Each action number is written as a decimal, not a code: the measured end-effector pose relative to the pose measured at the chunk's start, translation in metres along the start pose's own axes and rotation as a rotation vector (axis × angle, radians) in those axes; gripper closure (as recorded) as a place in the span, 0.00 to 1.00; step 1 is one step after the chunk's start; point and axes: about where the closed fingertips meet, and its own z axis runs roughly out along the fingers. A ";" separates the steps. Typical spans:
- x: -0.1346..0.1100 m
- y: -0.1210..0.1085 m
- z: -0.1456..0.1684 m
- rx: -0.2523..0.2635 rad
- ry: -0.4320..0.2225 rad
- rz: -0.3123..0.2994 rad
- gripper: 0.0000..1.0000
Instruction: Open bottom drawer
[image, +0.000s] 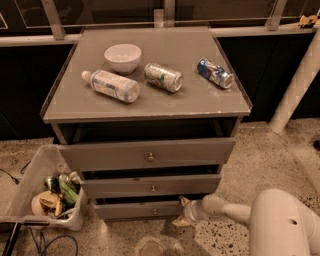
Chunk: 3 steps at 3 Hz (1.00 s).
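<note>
The grey cabinet (150, 105) has three drawer fronts, each pulled out slightly. The bottom drawer (135, 210) is the narrowest, lowest front, with a small round knob (154, 211) at its centre. My gripper (181, 212) reaches in from the lower right on a white arm (225, 211). It sits low, just off the right end of the bottom drawer's front and to the right of the knob. Its two tan fingers are spread, one up and one down, so it is open and holds nothing.
A white bowl (123, 56), a plastic bottle (111, 85) and two cans (163, 77) (215, 73) lie on the cabinet top. A clear bin of rubbish (45, 192) stands on the floor at the left. A white pole (297, 82) leans at the right.
</note>
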 end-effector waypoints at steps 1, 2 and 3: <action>0.000 0.000 0.000 0.000 0.000 0.000 0.64; 0.000 0.000 0.000 0.000 0.000 0.000 0.87; 0.000 0.000 0.000 0.000 0.000 0.000 1.00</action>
